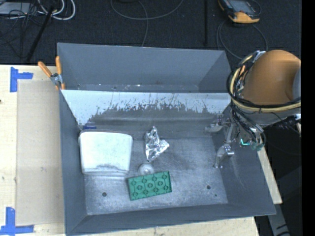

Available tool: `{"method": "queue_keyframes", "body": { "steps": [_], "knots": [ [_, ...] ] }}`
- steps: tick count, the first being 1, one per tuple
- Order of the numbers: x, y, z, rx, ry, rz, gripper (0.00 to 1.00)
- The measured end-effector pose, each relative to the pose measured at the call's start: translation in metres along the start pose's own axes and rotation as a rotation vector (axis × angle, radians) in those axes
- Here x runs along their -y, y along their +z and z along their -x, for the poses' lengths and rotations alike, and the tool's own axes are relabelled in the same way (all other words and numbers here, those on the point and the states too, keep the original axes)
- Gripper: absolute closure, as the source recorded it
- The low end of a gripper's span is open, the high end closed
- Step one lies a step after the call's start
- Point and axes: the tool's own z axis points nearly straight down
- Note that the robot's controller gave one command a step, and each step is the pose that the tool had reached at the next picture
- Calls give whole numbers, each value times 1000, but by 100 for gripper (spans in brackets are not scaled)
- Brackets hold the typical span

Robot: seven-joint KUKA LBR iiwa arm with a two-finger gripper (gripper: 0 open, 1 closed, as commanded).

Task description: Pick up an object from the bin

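While the gripper (220,141) hangs over bare floor at the bin's (147,68) right side, its fingers stand apart with nothing between them. Crumpled foil (155,144) lies mid-bin, well apart from it; small grey ball (145,169) and green studded plate (149,185) just below the foil, white block (105,153) far left.

I find nothing I can read from here: no word, brand or number on the green studded plate (149,185), the white block (105,152) or the grey bin (142,68) walls.
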Motion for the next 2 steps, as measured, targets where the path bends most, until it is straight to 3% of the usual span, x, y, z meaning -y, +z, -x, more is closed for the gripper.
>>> {"method": "queue_keyframes", "body": {
  "steps": [1,2],
  "knots": [
    [74,106,45,5,8,-2,0],
    [-5,48,24,11,-113,2,0]
  ]
}}
